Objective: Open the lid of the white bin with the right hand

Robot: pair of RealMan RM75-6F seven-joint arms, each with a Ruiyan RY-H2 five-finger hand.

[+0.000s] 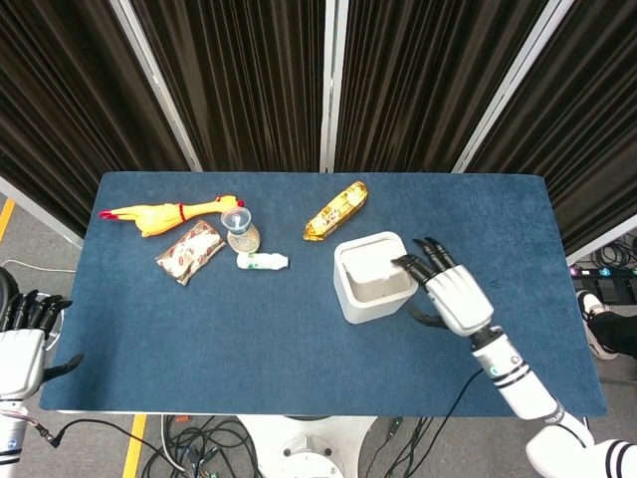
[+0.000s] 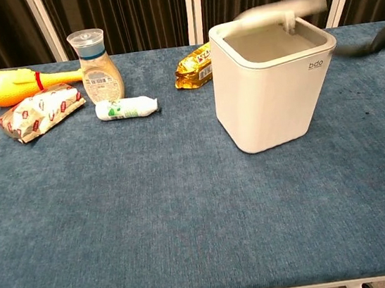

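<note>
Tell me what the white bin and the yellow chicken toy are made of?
The white square bin looks like hard plastic with a smooth matte finish: its walls are even and rigid, its corners are rounded, and a small logo is printed on it. The yellow chicken toy is probably soft rubber or vinyl: it looks slightly glossy and moulded in one piece, though the look alone cannot settle it.

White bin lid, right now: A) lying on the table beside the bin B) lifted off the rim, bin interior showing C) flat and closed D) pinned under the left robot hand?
B: in the chest view the lid blurs above the white bin, whose inside shows.
</note>
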